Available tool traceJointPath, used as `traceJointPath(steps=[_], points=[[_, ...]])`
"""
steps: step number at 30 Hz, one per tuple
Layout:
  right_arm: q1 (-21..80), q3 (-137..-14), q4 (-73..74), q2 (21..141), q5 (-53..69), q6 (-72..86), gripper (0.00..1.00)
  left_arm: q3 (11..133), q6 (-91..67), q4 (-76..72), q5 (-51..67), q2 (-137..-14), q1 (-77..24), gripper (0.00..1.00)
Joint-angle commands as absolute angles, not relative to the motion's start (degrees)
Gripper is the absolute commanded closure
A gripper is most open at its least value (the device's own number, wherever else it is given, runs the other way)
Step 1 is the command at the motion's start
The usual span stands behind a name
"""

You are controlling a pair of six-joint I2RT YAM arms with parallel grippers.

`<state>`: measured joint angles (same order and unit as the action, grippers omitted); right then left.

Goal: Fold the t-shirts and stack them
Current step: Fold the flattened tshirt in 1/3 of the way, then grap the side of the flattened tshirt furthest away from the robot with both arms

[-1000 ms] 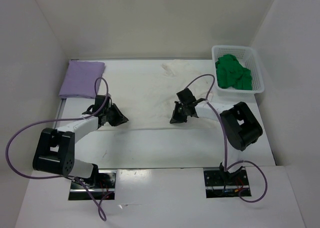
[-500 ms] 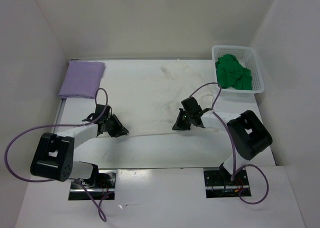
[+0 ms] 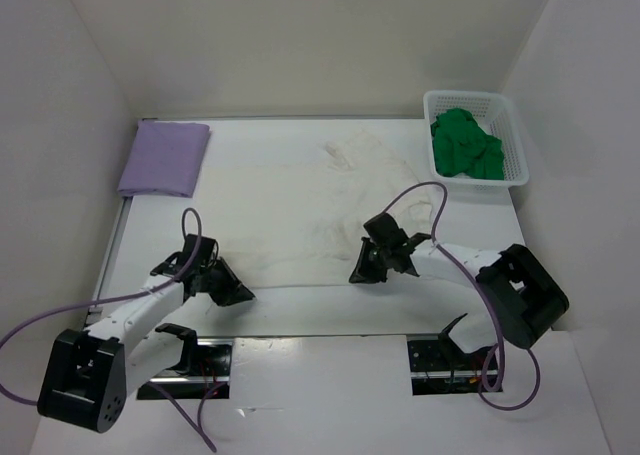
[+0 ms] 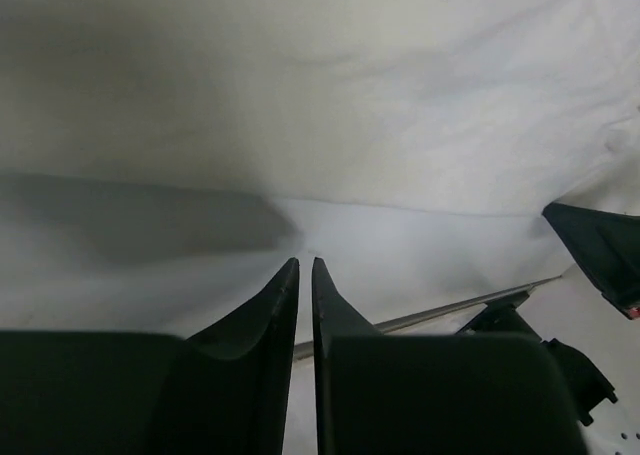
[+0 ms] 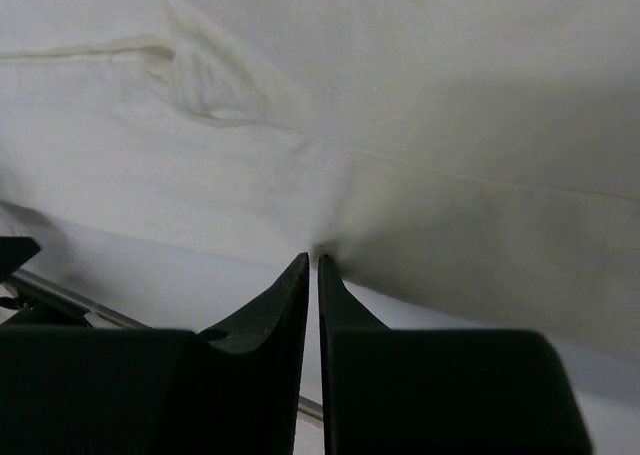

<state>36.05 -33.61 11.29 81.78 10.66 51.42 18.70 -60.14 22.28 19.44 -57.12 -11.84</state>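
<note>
The cream-white t-shirt [image 3: 310, 205] lies spread across the middle of the table, its near hem stretched between my two grippers. My left gripper [image 3: 240, 293] sits low at the hem's left end. In the left wrist view its jaws [image 4: 305, 263] show only a thin slit, with the cloth [image 4: 400, 95] ending just short of the tips. My right gripper [image 3: 358, 273] is at the hem's right end, and cloth [image 5: 450, 125] puckers into its nearly closed tips [image 5: 312, 258]. The lavender t-shirt [image 3: 165, 158] lies folded at the far left. The green t-shirt [image 3: 465, 145] is bunched in the basket.
A white lattice basket [image 3: 520, 155] stands at the far right corner. White walls close the table in at the back and on both sides. A metal rail [image 4: 450, 310] runs along the near table edge, just behind both grippers.
Both grippers have moved toward the near edge, dragging the cream-white shirt's hem with them. The shirt now lies stretched longer and flatter.
</note>
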Motion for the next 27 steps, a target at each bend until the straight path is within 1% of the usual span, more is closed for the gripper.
traceJointPath(steps=[1,2,4,5,7,8,9,10,11,12,13,15,19,22,23,26,27], points=[[36.7,-38.9,21.3,78.3,6.7,49.1,0.87,29.1,-57.0,27.5,18.5,-57.5,-12.0,0.85],[35.6,-43.0,22.4,77.8,6.7,47.7,0.87,36.3,-54.7,27.5,17.9,-58.4,-12.6,0.86],[33.7,-48.7,25.0,77.8,8.0,45.8,0.84,43.4,-53.0,26.8,17.3,-61.3,-12.6,0.86],[31.7,-50.2,25.0,77.3,8.0,44.3,0.84,49.4,-51.5,25.6,16.6,-63.4,-12.0,0.86],[30.3,-53.1,25.6,77.3,8.7,43.1,0.83,54.1,-49.7,21.0,16.0,-66.5,-7.1,0.86],[29.1,-53.7,24.9,78.0,8.7,41.9,0.83,55.6,-49.1,19.1,16.0,-70.6,-4.4,0.85],[28.5,-54.8,24.0,78.5,9.2,41.4,0.89,58.9,-48.1,15.9,17.2,-73.3,0.3,0.85],[28.5,-55.4,23.3,79.6,10.0,40.9,0.91,60.9,-47.4,15.2,16.5,-76.2,1.7,0.85],[27.9,-55.9,22.5,80.2,10.0,39.7,0.93,62.6,-46.2,15.2,14.8,-81.7,2.8,0.85],[27.9,-57.3,21.5,80.9,10.0,39.1,0.97,63.8,-45.7,12.5,12.7,-84.0,3.6,0.87],[27.2,-58.2,21.4,82.5,10.5,38.6,0.99,65.8,-45.2,11.5,10.5,-88.0,3.6,0.88],[26.6,-60.8,20.1,83.9,10.5,37.5,0.99,67.8,-44.4,8.9,7.0,-91.7,3.6,0.89],[26.0,-64.7,19.1,88.8,12.7,35.6,0.99,75.1,-41.6,7.8,0.7,-103.1,3.6,0.89],[26.0,-67.5,19.1,91.2,12.7,34.4,0.98,82.2,-38.5,9.7,-3.7,-109.7,3.6,0.83],[26.0,-68.7,19.1,92.6,12.7,34.4,0.98,83.8,-37.9,9.7,-4.9,-110.8,3.6,0.75],[25.5,-70.0,19.1,93.9,13.9,33.8,0.96,88.4,-35.3,10.2,-9.6,-114.9,3.6,0.65],[25.0,-70.0,19.1,94.7,13.9,33.3,0.96,91.3,-34.5,11.8,-11.3,-117.5,3.6,0.59]])
